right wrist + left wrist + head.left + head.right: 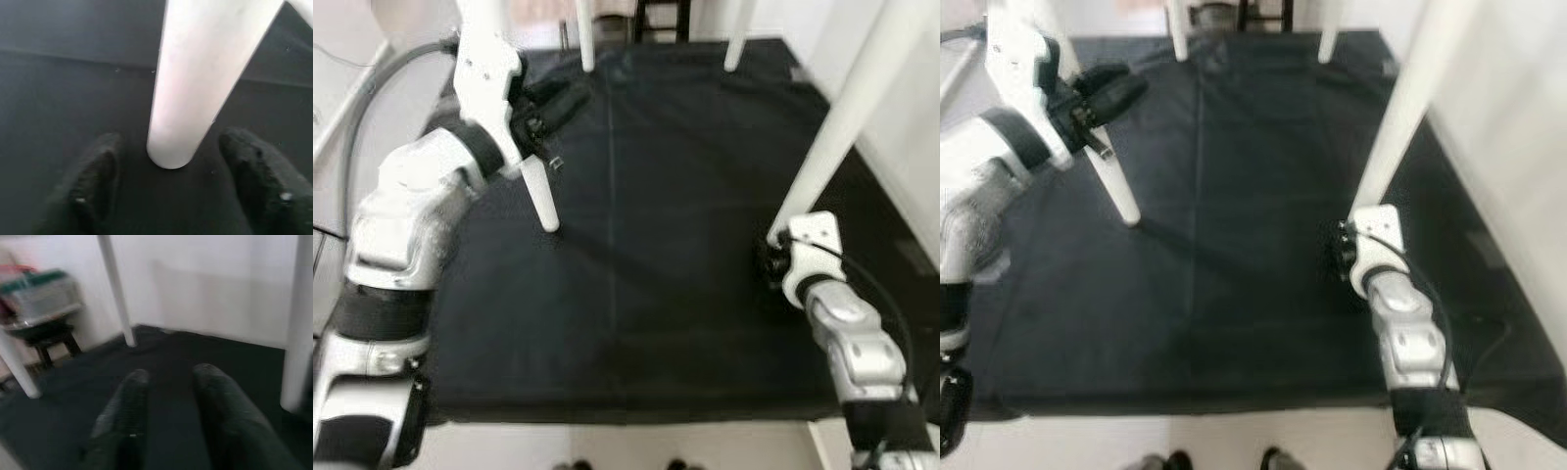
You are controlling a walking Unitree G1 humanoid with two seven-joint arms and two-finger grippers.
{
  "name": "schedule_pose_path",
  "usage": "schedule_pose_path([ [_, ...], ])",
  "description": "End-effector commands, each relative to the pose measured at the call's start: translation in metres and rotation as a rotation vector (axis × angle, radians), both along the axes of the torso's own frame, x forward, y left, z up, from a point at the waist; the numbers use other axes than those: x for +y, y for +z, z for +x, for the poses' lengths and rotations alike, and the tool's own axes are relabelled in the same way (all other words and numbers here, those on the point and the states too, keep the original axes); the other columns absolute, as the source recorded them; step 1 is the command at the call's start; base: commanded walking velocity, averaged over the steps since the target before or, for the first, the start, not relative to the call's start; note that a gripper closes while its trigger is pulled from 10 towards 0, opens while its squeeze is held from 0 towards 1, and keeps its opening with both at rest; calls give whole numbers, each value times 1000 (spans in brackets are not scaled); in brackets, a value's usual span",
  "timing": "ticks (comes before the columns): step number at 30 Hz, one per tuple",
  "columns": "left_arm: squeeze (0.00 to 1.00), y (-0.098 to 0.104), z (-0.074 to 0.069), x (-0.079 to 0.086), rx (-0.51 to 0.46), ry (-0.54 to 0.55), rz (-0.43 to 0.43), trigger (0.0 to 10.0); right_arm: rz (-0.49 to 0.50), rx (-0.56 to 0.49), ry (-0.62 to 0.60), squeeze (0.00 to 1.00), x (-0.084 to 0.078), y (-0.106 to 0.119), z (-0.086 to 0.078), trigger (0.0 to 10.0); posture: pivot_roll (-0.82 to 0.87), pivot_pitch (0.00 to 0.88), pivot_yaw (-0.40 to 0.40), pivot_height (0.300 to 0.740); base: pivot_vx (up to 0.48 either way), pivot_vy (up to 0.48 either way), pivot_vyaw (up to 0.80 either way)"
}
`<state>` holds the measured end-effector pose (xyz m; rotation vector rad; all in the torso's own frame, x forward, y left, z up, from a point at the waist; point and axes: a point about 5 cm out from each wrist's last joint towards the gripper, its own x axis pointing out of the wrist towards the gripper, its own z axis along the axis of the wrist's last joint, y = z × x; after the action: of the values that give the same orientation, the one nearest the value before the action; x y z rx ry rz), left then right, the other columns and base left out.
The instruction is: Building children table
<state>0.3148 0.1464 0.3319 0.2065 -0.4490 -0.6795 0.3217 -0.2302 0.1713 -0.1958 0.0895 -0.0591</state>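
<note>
Dark mat (636, 294) is covering the table top in front of me, with four white table legs standing on it. I'm seeing two far legs (585, 39) at the back edge. Near-left leg (540, 201) is planting its foot on the mat just beside my left tool (558, 103), whose black fingers (127, 416) are sitting apart, gripping nothing. Near-right leg (827, 132) is leaning down to the mat, its foot resting between my right tool's (176, 181) fingers, which are spread wide on either side, not touching it. A dark stool (46, 340) is blurring by the wall.
</note>
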Motion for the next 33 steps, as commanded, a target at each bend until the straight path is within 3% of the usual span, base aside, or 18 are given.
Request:
schedule_pose_path([
  [1,1000,-10,-5,1,23,3,-3,10000,35,-24,23,1000,3,-2,-7,10000,10,244,-6,740,0,0,0],
  [3,1000,-21,-7,3,52,19,-3,10000,54,-37,42,1000,6,-4,-11,10000,10,242,-8,740,0,0,0],
  [4,1000,-52,-12,7,137,68,-24,10000,84,-64,76,1000,13,-7,-23,10000,7,239,-10,740,0,0,0],
  [5,1000,-68,-16,6,177,88,-28,10000,93,-67,80,1000,15,-10,-28,10000,4,235,-12,740,0,0,0],
  [6,1000,-68,-16,6,177,88,-28,10000,93,-67,80,1000,15,-10,-28,10000,4,235,-12,740,0,0,0],
  [8,1000,-103,-24,4,253,145,-13,10000,118,-78,82,1000,19,-14,-36,10000,-2,228,-15,740,0,0,0],
  [9,1000,-103,-24,4,253,145,-13,10000,118,-78,82,1000,19,-14,-36,10000,-2,228,-15,740,0,0,0],
  [14,1000,-145,-35,-1,338,296,-26,10000,189,-154,127,1000,26,-8,-44,10000,-4,206,-26,740,0,0,0],
  [16,1000,-149,-36,-1,341,319,-20,10000,196,-167,136,1000,27,-7,-45,10000,-4,206,-26,740,0,0,0],
  [17,0,-153,-36,0,348,339,-21,10000,210,-181,169,1000,31,-4,-46,10000,-5,198,-28,740,0,0,0],
  [20,0,-156,-37,1,354,353,-23,10000,220,-191,193,1000,33,-3,-47,10000,-5,198,-28,740,0,0,0],
  [21,0,-160,-38,2,361,377,-27,10000,236,-204,231,0,39,0,-48,10000,-7,193,-26,740,0,0,0],
  [22,0,-160,-38,2,361,377,-27,10000,236,-204,231,0,39,0,-48,10000,-7,193,-26,740,0,0,0],
  [24,0,-173,-43,5,374,449,-65,10000,253,-254,306,0,57,5,-41,10000,0,176,-26,740,0,0,0],
  [26,0,-175,-44,5,375,462,-71,10000,250,-258,311,0,60,5,-38,10000,1,174,-25,740,0,0,0],
  [29,0,-187,-48,7,385,503,-46,10000,224,-238,316,0,65,-6,-33,10000,17,149,-27,740,0,0,0],
  [30,0,-194,-51,12,401,545,-56,10000,156,-198,345,0,70,-22,-33,10000,32,134,-27,740,0,0,0],
  [33,0,-197,-52,15,404,564,-60,10000,128,-181,364,0,72,-28,-34,10000,33,133,-28,740,0,0,0],
])
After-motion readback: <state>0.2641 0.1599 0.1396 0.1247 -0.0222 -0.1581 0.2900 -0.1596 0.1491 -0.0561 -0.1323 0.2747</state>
